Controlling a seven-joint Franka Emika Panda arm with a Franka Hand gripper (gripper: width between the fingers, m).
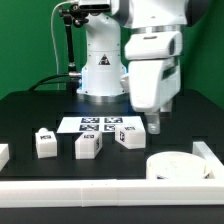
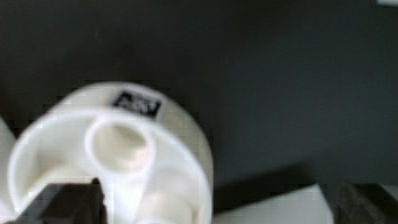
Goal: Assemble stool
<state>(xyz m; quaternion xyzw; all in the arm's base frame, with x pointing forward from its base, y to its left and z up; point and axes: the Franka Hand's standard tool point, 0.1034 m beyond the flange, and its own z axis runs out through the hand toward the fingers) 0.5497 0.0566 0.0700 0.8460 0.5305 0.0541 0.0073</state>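
The stool's round white seat (image 1: 178,165) lies on the black table at the exterior view's right front. Three chunky white legs with tags stand in a row: one (image 1: 44,142), one (image 1: 88,143) and one (image 1: 128,135). My gripper (image 1: 157,124) hangs above the table just behind the seat and beside the third leg. In the wrist view the seat (image 2: 116,150) with a tag on its rim lies below my gripper (image 2: 214,206), nearer to one finger (image 2: 63,205). The jaws are wide apart and hold nothing.
The marker board (image 1: 98,124) lies flat behind the legs, in front of the arm's base (image 1: 100,70). White border rails run along the front (image 1: 100,190) and the exterior view's right side (image 1: 205,152). A piece of rail shows in the wrist view (image 2: 302,205).
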